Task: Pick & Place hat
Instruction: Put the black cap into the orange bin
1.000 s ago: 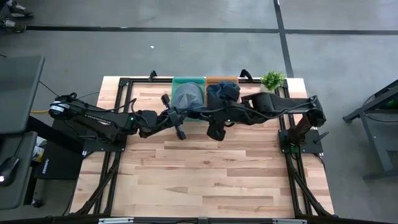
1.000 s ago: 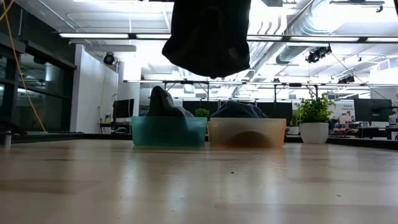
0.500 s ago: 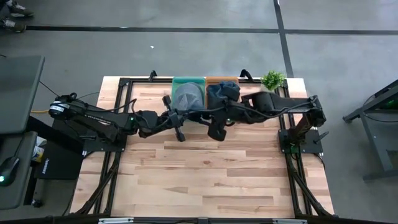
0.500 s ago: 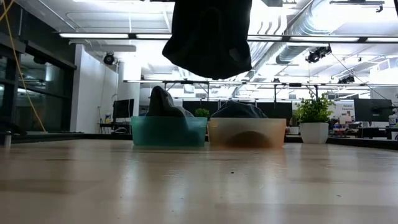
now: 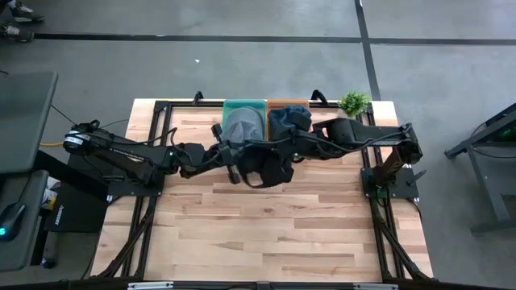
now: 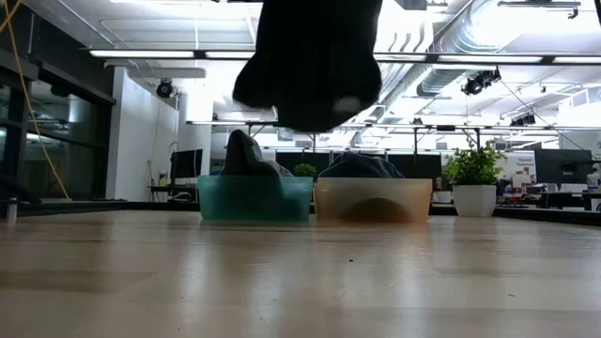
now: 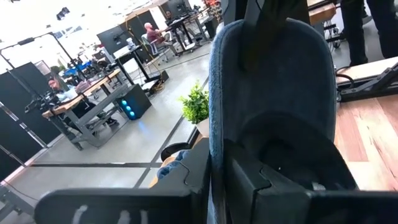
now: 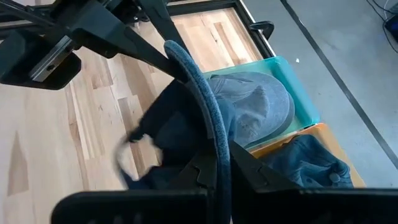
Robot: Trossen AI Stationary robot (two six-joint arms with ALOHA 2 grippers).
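A dark blue hat (image 5: pixel 262 169) hangs in the air above the middle of the table, between my two grippers. My left gripper (image 5: pixel 236 163) reaches in from the table's left and is shut on the hat's brim. My right gripper (image 5: pixel 280 159) comes from the right and is shut on the same brim. In the low view the hat (image 6: pixel 310 66) shows as a dark mass high above the tabletop. A grey-blue hat (image 5: pixel 242 125) lies in the teal bin (image 5: pixel 243 105), and dark blue hats (image 5: pixel 289 119) lie in the orange bin (image 5: pixel 288 102). My left gripper pinches the brim's edge (image 7: pixel 215 146) between its two fingers, coming in level from the table's left. The brim stands on edge and the crown (image 7: pixel 292 146) bulges beside it, clear of the table. My right gripper pinches the brim's edge (image 8: pixel 216 137) between its two fingers, slanting down from the table's right. The brim arcs away to my left gripper at its other end (image 8: pixel 173 48). The crown (image 8: pixel 171 124) sags beside it, lifted clear.
The two bins stand side by side at the table's far edge, with a small potted plant (image 5: pixel 353 103) to their right. The wooden tabletop (image 5: pixel 266 234) stretches toward the near edge. Beyond the table people sit at desks.
The hat has turned out from between the grippers: its crown now spreads toward the table's near edge in the high view and hangs a little lower in the low view. Both arms have kept their places.
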